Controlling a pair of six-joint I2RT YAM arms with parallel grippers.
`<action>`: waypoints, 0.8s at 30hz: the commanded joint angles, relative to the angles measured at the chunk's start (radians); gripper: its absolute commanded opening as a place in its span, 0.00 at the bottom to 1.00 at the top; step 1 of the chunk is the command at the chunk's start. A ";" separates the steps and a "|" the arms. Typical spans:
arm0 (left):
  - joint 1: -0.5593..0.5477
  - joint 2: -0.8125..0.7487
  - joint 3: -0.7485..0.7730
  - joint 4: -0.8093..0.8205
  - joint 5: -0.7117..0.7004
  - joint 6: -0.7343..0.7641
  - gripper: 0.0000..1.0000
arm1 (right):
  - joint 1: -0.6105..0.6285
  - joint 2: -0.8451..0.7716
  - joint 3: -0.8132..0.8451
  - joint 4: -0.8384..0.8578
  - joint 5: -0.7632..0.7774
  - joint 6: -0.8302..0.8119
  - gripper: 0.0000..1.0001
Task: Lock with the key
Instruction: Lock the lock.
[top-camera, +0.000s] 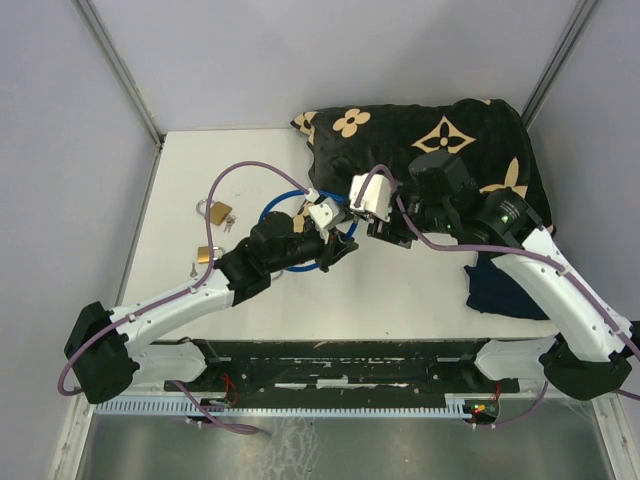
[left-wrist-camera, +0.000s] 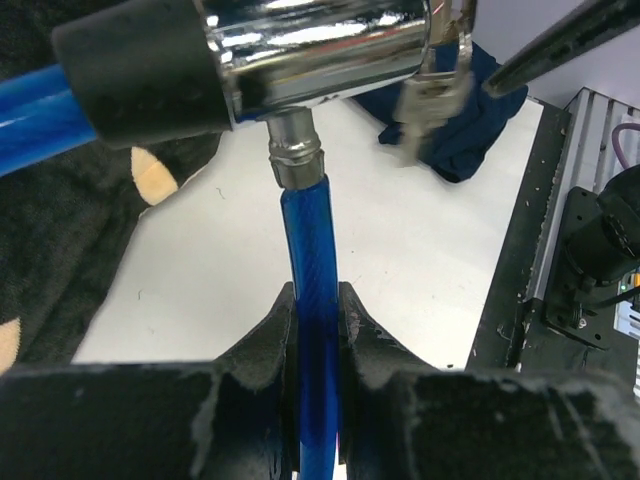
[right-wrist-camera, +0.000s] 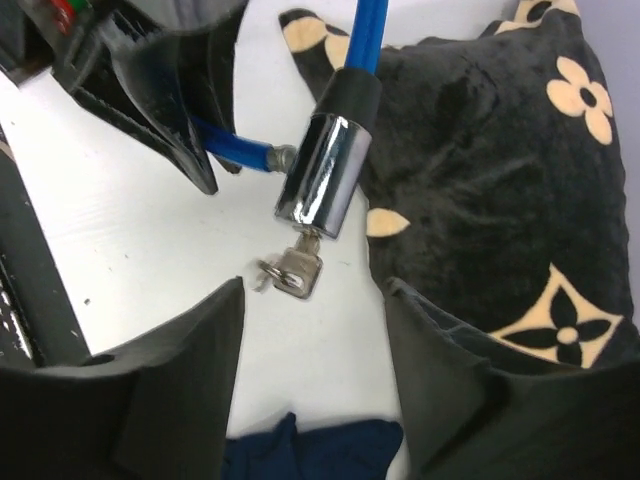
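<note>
Right wrist: blanket (right-wrist-camera: 480, 150) nr cable lock (right-wrist-camera: 322, 180)

The key (left-wrist-camera: 428, 105) hangs blurred beneath the lock (left-wrist-camera: 320, 45), its chrome barrel cropped by the left wrist view's top edge.

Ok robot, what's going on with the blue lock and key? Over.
Left jaws shut on blue plastic-coated cable. Right jaws open, clear of small silver key, which sits in shiny chrome lock barrel. Black flower-patterned blanket right beside barrel.
</note>
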 joint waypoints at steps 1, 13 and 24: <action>0.005 -0.014 0.035 0.088 0.027 0.008 0.03 | -0.084 -0.037 0.092 -0.049 -0.083 0.054 0.70; -0.005 -0.041 -0.034 0.152 -0.005 0.063 0.03 | -0.316 0.071 0.169 0.102 -0.568 0.649 0.67; -0.019 -0.060 -0.058 0.149 -0.081 0.105 0.03 | -0.308 0.228 0.220 0.053 -0.611 0.712 0.51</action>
